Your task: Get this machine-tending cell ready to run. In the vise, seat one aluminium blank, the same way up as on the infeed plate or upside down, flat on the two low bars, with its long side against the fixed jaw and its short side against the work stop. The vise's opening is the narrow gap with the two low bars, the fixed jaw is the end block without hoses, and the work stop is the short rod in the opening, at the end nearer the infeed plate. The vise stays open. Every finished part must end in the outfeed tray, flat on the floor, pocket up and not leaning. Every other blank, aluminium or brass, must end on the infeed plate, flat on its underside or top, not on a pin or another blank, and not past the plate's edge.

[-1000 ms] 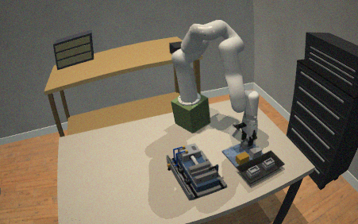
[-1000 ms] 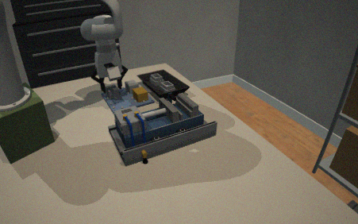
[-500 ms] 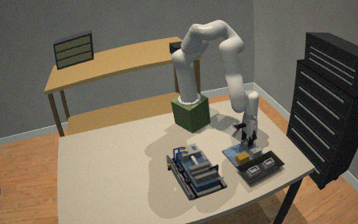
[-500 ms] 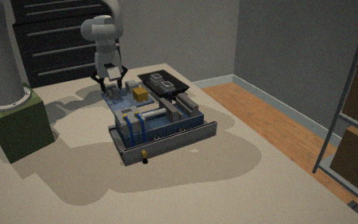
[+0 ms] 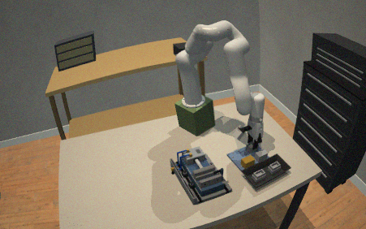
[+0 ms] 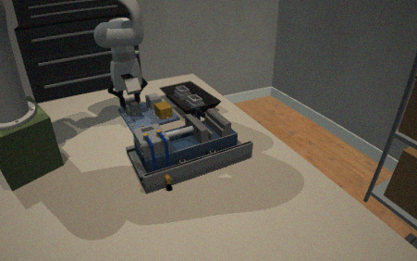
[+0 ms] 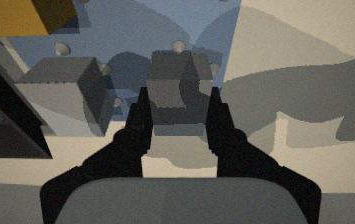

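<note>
Grey walls, wood floor, pale table [image 5: 101, 183].

Top view: my gripper [image 5: 254, 143] is down over the blue infeed plate [image 5: 234, 156]; brass blank [image 5: 247, 161] beside it; outfeed tray [image 5: 282, 170] with two finished parts; vise [image 5: 200, 174] well apart. What I hold is hidden by the wrist.

Exterior view: vise opening visible; work stop too small to make out.

Wrist view: fingers clamped on the aluminium blank [image 7: 175, 82]; second grey blank [image 7: 63, 92] left. I'd lift straight up, level, clearing the pins. Plate's far edge is cut off.
</note>
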